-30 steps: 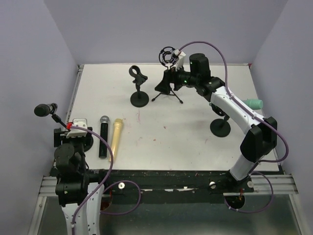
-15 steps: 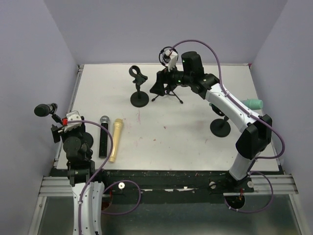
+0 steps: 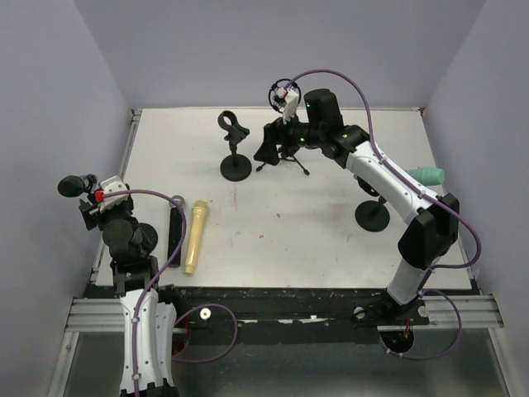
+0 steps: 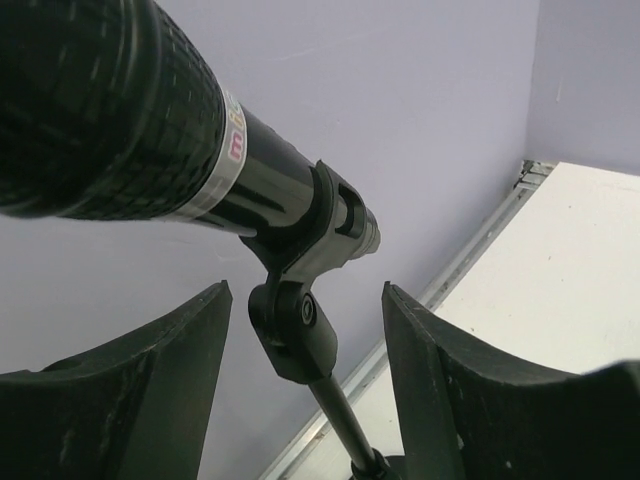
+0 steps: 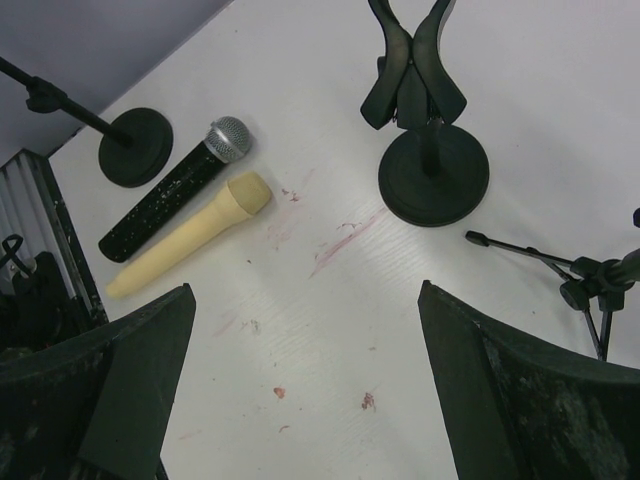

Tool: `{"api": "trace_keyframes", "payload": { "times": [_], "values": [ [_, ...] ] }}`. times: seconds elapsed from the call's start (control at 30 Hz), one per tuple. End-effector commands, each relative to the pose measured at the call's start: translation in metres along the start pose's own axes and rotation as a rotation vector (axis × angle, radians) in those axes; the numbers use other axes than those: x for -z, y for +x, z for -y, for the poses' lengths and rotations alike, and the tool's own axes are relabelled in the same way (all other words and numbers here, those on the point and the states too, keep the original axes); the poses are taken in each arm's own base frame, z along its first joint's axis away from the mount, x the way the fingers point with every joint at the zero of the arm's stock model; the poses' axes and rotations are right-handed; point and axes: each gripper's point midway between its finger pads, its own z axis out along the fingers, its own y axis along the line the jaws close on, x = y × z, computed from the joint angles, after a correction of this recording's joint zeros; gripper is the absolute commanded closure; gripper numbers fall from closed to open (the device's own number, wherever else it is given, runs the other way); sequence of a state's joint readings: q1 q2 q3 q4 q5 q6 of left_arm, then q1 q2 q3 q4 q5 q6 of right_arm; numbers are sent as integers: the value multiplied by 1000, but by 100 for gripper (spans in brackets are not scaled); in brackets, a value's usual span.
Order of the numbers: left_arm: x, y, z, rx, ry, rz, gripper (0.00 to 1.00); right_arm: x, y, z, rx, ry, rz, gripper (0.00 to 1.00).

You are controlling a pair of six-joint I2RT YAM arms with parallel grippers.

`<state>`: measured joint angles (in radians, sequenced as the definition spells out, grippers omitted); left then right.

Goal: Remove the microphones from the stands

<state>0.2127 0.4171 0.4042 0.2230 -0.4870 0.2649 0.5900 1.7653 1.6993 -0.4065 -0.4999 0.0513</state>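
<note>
A black microphone (image 3: 70, 185) (image 4: 110, 110) lies level in the clip (image 4: 312, 228) of a thin black stand (image 4: 340, 415) at the table's left edge. My left gripper (image 3: 92, 204) (image 4: 305, 298) is open. Its fingers stand on either side of the stand's swivel joint, just under the microphone, with a gap on both sides. My right gripper (image 3: 269, 145) (image 5: 305, 292) hangs open and empty above the back middle of the table.
A black microphone with a silver head (image 5: 175, 190) and a yellow one (image 3: 195, 236) lie side by side at the left. An empty clip stand (image 3: 235, 147), a tripod with a shock mount (image 3: 285, 99) and a stand holding a teal microphone (image 3: 428, 174) are further back and right.
My left arm has swung left, bringing its fingers around the stand's joint under the microphone, and its jaws have narrowed somewhat. The right gripper has shifted slightly left.
</note>
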Motion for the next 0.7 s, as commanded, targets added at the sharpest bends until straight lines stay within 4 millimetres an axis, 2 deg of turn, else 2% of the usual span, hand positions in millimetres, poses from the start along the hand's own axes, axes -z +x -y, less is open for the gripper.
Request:
{"api": "trace_keyframes", "payload": {
  "times": [0.0,0.13,0.27,0.43,0.67],
  "values": [
    [-11,-22,-4,89,-23,39,33,1,-5,2,14,32,3,0],
    [-18,-23,-1,94,-18,34,40,4,-1,3,13,43,2,0],
    [-20,-22,6,107,13,7,58,7,4,4,9,58,0,0],
    [-19,-20,12,119,49,-23,67,8,11,6,3,69,1,0],
    [-27,-36,23,116,109,3,98,6,17,8,-12,73,5,0]
  ]
}}
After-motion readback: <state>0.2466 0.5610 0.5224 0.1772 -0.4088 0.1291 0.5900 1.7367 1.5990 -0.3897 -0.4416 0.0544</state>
